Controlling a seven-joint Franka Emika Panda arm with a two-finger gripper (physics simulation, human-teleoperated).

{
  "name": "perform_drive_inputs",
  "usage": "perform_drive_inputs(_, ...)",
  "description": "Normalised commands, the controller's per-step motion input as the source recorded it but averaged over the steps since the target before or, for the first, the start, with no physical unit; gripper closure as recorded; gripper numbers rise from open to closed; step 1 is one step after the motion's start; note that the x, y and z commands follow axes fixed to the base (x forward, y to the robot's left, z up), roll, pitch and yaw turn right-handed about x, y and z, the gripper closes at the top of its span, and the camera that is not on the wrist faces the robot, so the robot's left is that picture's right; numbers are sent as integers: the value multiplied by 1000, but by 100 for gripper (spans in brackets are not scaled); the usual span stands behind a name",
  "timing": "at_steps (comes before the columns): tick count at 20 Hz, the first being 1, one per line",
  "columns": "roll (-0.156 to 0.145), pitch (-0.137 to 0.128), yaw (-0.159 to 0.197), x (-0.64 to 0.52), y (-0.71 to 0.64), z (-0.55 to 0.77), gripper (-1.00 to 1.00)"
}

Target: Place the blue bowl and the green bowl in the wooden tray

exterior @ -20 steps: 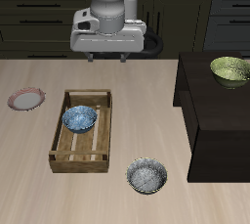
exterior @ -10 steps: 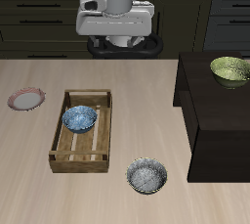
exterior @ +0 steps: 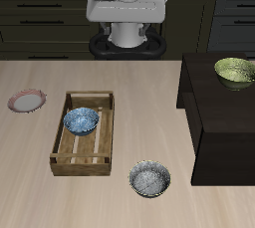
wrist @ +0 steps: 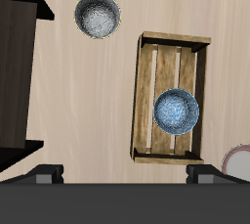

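While blue bowl (exterior: 81,120) sits in wooden tray (exterior: 62,137) — green bowl (exterior: 235,70) well apart | gripper (wrist: 125,174) — spread, empty

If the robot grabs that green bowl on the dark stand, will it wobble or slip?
The green bowl looks hard and stiff, so it probably won't bend. Its rim looks thin and its sides curved and smooth, so a pinch could slip. It sits upright on the dark stand, and seems small, so likely light.
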Motion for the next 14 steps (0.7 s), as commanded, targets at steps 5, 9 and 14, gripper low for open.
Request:
perform_drive_inputs(5, 35, -8, 25, -75, 333, 132, -100)
perform_drive_inputs(9, 23, -30, -14, -27, 411, 275, -100)
perform_drive_inputs(14, 13, -5, -2, 62, 230, 67, -100)
